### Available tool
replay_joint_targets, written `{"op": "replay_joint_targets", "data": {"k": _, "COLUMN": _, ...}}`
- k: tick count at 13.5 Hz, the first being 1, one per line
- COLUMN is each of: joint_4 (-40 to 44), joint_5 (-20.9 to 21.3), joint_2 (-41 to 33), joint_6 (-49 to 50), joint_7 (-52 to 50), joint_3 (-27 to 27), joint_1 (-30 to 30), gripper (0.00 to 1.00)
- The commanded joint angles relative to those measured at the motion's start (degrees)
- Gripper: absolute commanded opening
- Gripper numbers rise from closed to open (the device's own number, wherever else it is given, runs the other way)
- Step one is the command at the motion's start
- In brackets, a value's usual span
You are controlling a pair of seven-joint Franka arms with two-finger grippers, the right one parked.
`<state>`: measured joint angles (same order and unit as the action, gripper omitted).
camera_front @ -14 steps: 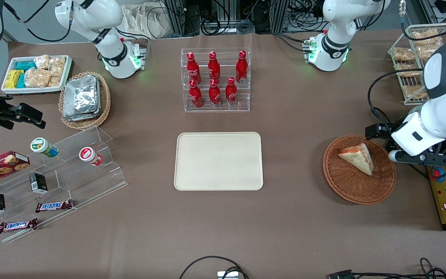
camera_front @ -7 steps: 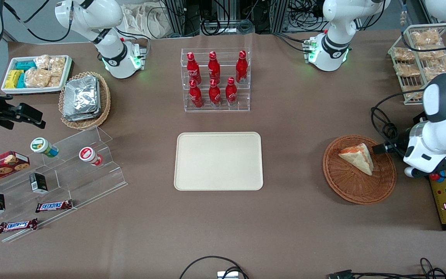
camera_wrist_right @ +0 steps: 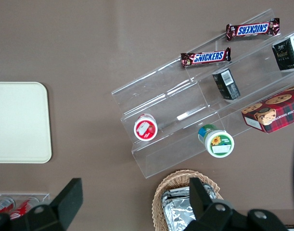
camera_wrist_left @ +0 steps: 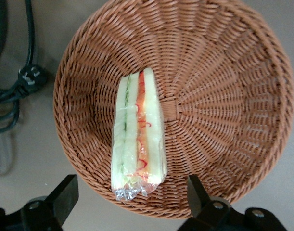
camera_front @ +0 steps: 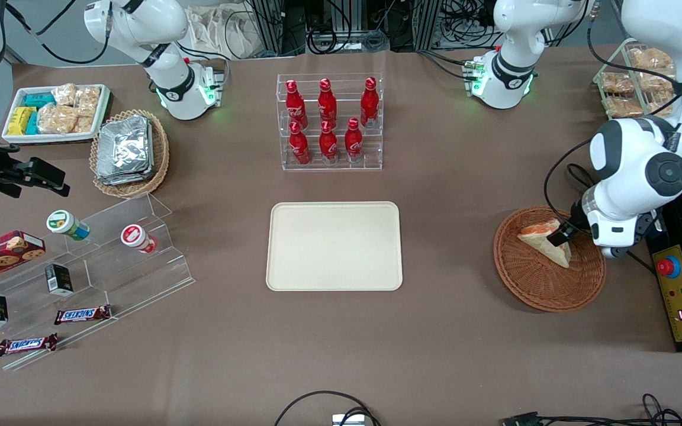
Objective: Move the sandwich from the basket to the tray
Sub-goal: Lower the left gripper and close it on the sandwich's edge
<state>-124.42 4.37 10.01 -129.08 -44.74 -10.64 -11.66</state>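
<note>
Six red bottles (camera_front: pixel 328 121) stand in a clear rack (camera_front: pixel 330 160).

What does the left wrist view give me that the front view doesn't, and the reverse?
Only the left wrist view: the sandwich's filling edge, green and orange-red layers, and both fingers of the tool spread wide apart, one on each side of the sandwich's end. Only the front view: the tray, bare, lying toward the table's middle, and the bottle rack farther from the camera than the tray. Both: the sandwich lying in the basket, not yet gripped.
</note>
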Motion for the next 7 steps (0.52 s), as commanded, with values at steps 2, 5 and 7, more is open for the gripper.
{"op": "replay_joint_targets", "data": {"k": 2, "joint_4": -2.0, "joint_5": 0.1, "joint_2": -0.3, "joint_6": -1.3, "joint_7": -5.6, "joint_3": 0.1, "joint_1": 0.1, "gripper": 1.00}}
{"op": "replay_joint_targets", "data": {"k": 5, "joint_4": -2.4, "joint_5": 0.1, "joint_2": 1.2, "joint_6": -3.0, "joint_7": -7.7, "joint_3": 0.1, "joint_1": 0.1, "gripper": 1.00}}
{"op": "replay_joint_targets", "data": {"k": 7, "joint_4": -2.5, "joint_5": 0.1, "joint_2": 2.5, "joint_6": -4.7, "joint_7": -7.7, "joint_3": 0.2, "joint_1": 0.0, "gripper": 1.00}}
